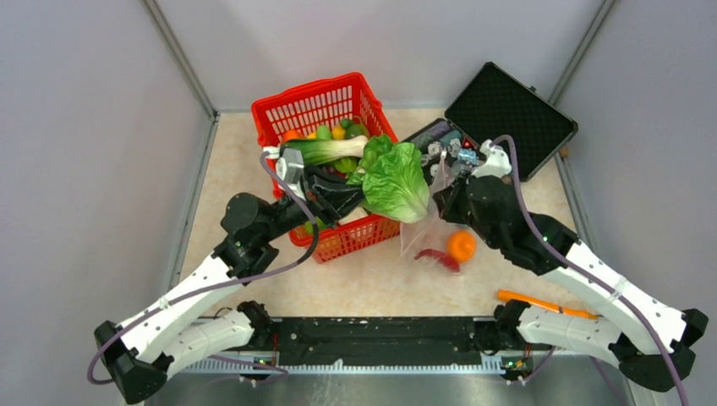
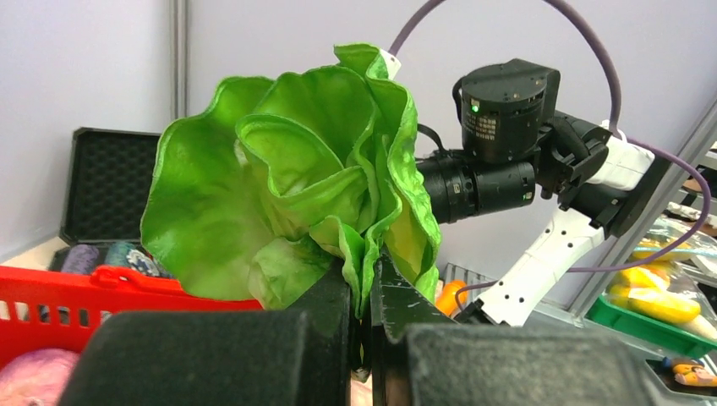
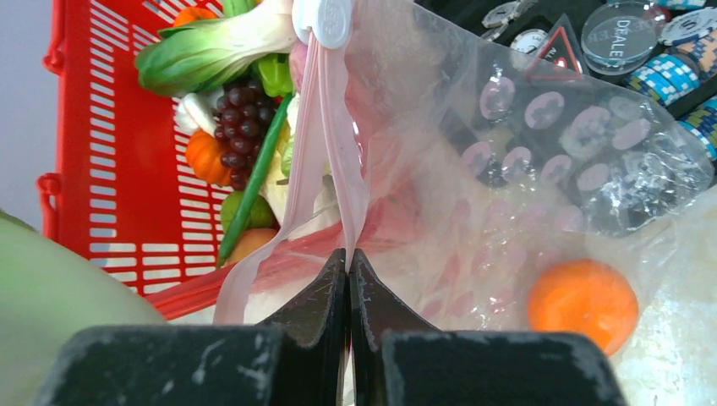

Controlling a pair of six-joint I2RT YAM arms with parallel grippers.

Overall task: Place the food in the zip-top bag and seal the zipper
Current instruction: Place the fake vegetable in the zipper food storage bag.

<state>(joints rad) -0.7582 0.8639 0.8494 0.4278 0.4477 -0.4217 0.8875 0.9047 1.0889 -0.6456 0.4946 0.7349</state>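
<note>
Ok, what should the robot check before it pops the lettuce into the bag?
1. Is the left gripper clamped on the lettuce? ok.
2. Is the right gripper pinching the zip-top bag at its mouth edge? ok.
3. Is the mouth open wide enough for the lettuce? cannot tell.
4. Is the lettuce lined up over the mouth? not ok, it hangs to the side, by the red basket.
5. Are the orange and red chili lying inside the bag? ok.
</note>
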